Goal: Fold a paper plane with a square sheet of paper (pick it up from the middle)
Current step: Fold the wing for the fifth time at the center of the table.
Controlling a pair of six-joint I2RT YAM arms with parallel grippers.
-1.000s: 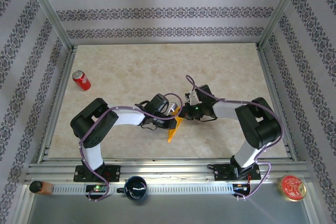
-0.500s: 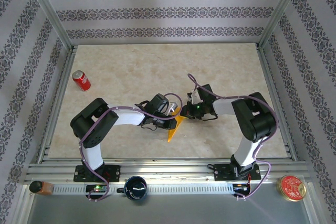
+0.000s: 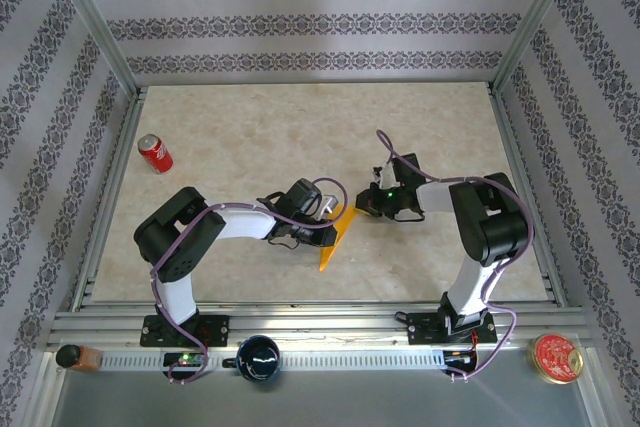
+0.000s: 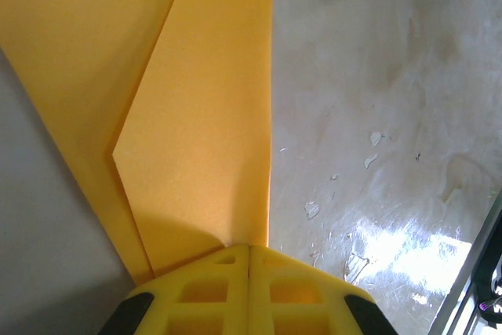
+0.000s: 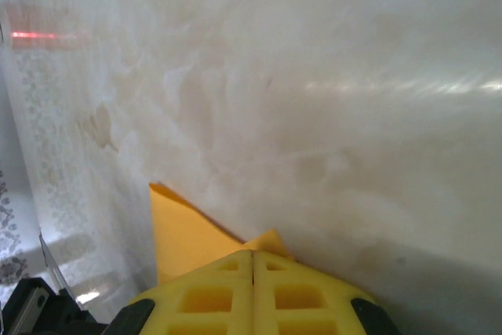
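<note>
Marble-look table (image 3: 250, 127) | paper plane (image 3: 335, 244) mid-frame between the arms | left gripper (image 4: 249, 250) pinched on its edge | right gripper (image 5: 252, 255) closed at its tip, hold unclear | light, floppy, creases easily; you pinch the centre ridge

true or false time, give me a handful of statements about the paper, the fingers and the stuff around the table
1. The soda can sits near the left edge of the table, well away from the paper. True.
2. The paper is a flat, unfolded square. False: it is folded, with a visible crease and a pointed end toward the near edge.
3. The left fingers are spread wide open. False: they are pressed together at the paper's edge.
4. The right fingers are pressed together, with a corner of the paper just beyond their tips. True.
5. A mug stands on the table beside the paper. False: it stands on the metal ledge in front of the table, between the arm bases.
</note>
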